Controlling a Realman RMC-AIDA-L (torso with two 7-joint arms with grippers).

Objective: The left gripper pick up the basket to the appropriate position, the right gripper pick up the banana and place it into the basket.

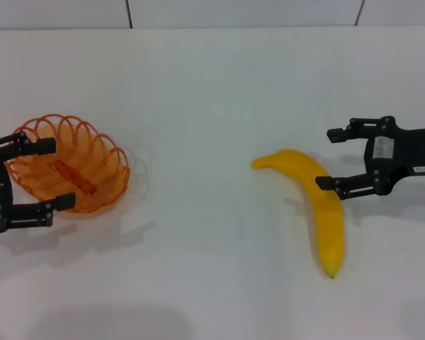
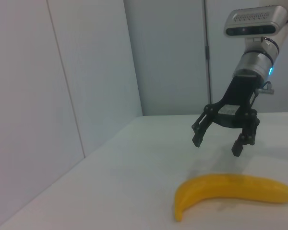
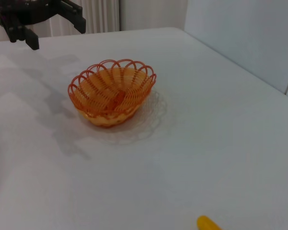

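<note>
1. Head view shows a white table [image 1: 212, 106] with the basket [image 1: 68, 163] on the robot's left and the banana [image 1: 314, 202] on its right, the two well apart.
2. The basket, an orange wire one with a looped rim, sits upright on the table with nothing in it; a flat bar crosses its base.
3. The left gripper [image 1: 51, 173] is at the left edge of the head view, its two black fingers spread wide and released. One fingertip overlaps the basket's far rim and the other its near rim in that view. The right wrist view shows this gripper [image 3: 53, 24] above and beyond the basket, not touching it.
4. The banana lies flat on the table, its curved back turned toward the right gripper and its dark tip pointing toward the robot.
5. The right gripper [image 1: 329, 159] hangs with fingers wide apart, holding nothing. In the head view its near fingertip overlaps the banana's middle; the left wrist view shows it [image 2: 216, 143] raised clear above the banana [image 2: 230, 191], casting a shadow on the table beside the fruit.
</note>
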